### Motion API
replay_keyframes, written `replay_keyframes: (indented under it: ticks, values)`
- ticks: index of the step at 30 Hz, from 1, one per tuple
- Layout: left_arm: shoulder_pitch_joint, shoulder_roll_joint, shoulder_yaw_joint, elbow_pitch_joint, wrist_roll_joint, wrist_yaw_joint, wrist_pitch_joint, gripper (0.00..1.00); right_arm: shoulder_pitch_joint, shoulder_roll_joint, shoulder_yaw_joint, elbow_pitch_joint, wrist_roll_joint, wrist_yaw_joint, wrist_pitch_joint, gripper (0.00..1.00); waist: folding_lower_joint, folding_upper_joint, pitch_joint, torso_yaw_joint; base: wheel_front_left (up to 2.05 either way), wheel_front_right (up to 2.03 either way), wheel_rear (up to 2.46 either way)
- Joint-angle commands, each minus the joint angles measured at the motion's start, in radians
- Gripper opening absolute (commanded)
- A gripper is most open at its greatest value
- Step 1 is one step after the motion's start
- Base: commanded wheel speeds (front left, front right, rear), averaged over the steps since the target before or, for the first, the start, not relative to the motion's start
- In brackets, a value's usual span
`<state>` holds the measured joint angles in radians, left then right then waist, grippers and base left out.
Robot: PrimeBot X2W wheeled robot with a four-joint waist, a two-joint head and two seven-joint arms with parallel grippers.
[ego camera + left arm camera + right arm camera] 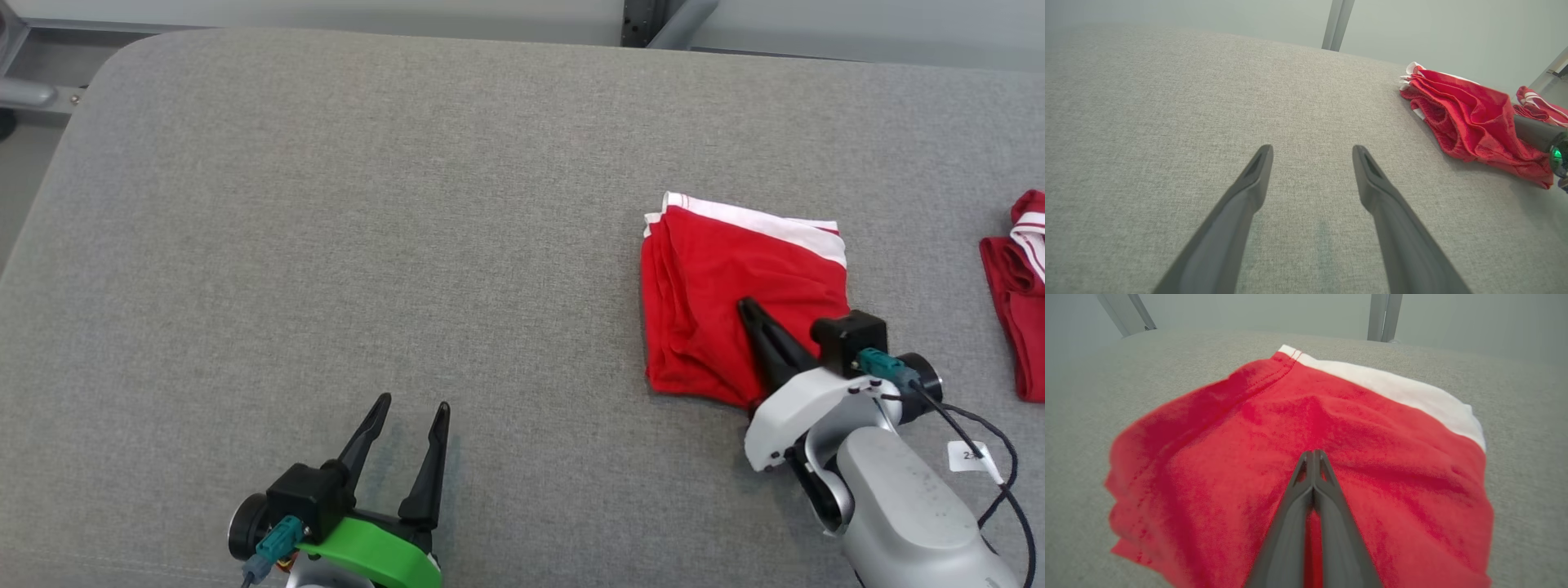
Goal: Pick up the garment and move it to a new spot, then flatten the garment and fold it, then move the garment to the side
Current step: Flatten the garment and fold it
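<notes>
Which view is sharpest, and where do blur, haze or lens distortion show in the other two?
Head view: sharpest, evenly lit, the red garment casting only soft shadow. Left wrist view: wide-angle lens bows the grey upholstered surface, haze along the top. Right wrist view: cloth smeared soft around the shut right gripper, background foggy.

We see a big grey cloth table (326, 245) with a round corner. Behind it we see a plain pale wall (1453, 24) and a grey metal post (1337, 24).
</notes>
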<state>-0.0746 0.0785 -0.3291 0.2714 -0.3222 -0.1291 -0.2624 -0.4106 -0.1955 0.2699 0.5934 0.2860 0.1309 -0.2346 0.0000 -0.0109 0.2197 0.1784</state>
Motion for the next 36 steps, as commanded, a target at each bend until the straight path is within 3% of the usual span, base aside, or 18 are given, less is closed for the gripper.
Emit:
replay_keyframes:
  ticks: [1, 14, 24, 36]
  values:
    - [-0.016, 0.001, 0.002, 0.005, -0.008, -0.003, -0.003, 1.00, -0.021, 0.006, 0.045, 0.039, 0.001, -0.001, -0.013, 0.00, 0.0000, 0.0109, 0.001, 0.018, 0.00, 0.00, 0.00]
    - [0.003, -0.011, 0.000, 0.019, -0.014, -0.003, -0.003, 1.00, -0.063, 0.040, 0.254, 0.145, 0.016, 0.000, -0.029, 0.00, 0.0000, 0.0109, -0.016, 0.044, 0.00, 0.00, 0.00]
    - [0.014, -0.014, 0.008, 0.021, -0.012, -0.002, -0.003, 1.00, -0.025, 0.068, 0.255, 0.036, -0.013, -0.001, -0.030, 0.00, 0.0000, 0.0109, -0.029, 0.039, 0.00, 0.00, 0.00]
    - [-0.001, -0.015, 0.000, 0.028, -0.018, -0.002, -0.003, 1.00, -0.041, 0.098, 0.343, 0.129, 0.006, -0.001, -0.030, 0.00, 0.0000, 0.0109, -0.021, 0.033, 0.00, 0.00, 0.00]
